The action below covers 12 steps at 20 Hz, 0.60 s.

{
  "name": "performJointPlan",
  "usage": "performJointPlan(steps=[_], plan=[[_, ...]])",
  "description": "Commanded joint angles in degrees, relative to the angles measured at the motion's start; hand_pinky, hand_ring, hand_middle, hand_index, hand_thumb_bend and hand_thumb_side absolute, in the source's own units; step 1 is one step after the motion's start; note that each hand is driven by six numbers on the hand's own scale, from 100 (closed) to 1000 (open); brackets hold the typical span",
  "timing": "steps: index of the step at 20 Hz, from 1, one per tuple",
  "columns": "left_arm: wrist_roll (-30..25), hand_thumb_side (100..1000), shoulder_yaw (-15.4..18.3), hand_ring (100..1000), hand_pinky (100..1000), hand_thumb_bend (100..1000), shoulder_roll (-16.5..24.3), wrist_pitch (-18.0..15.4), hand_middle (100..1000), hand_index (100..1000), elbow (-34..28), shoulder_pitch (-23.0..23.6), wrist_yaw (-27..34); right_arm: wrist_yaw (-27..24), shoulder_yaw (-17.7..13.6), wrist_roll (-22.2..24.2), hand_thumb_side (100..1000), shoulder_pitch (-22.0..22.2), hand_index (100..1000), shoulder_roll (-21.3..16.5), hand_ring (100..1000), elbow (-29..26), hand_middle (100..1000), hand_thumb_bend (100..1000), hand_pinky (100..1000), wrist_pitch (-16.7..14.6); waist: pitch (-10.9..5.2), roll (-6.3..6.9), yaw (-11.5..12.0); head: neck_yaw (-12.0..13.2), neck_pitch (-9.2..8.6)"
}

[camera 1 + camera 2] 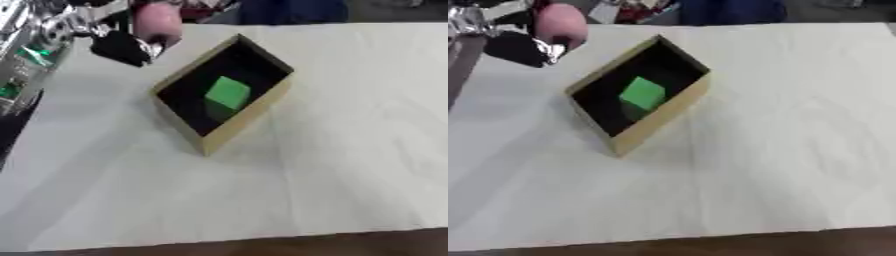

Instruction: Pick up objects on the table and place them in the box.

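— Table (pixel 350 175): what do you have on it, biggest item first?

— Your white-covered table carries one tan box (pixel 249 117) with a dark inside, set cornerwise, open side up. Next entry, your left hand (pixel 122 47): it comes in from the upper left corner and sits above the table just beyond the box's far left corner, apart from the box.

— Hand state?

— Your fingers look curled round a pink rounded object (pixel 157 22); it lies against the hand, above and left of the box.

— Smallest item?

— Green cube (pixel 227 93), resting inside the box near its middle, well apart from your hand.
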Motion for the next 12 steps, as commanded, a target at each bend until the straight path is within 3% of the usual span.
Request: performJointPlan(steps=[1, 12], plan=[[-0.22, 564, -0.65, 606, 679, 100, -1.38, 0.83, 581, 738, -0.55, -1.86, 0.59, -0.25, -0.55, -0.25, 766, -0.65, 869, -0.6, 981, -0.67, 623, 100, 969, 0.15, -1.44, -0.15, -0.09, 0.91, 0.36], [0.19, 531, -4.06, 614, 675, 100, -5.67, 1.1, 577, 742, 8.09, -2.41, -2.84, -0.26, -0.57, -0.06, 767, -0.81, 870, -0.38, 982, -0.8, 622, 100, 970, 0.34, -0.99, -0.01, -0.26, 1.77, 0.15]])
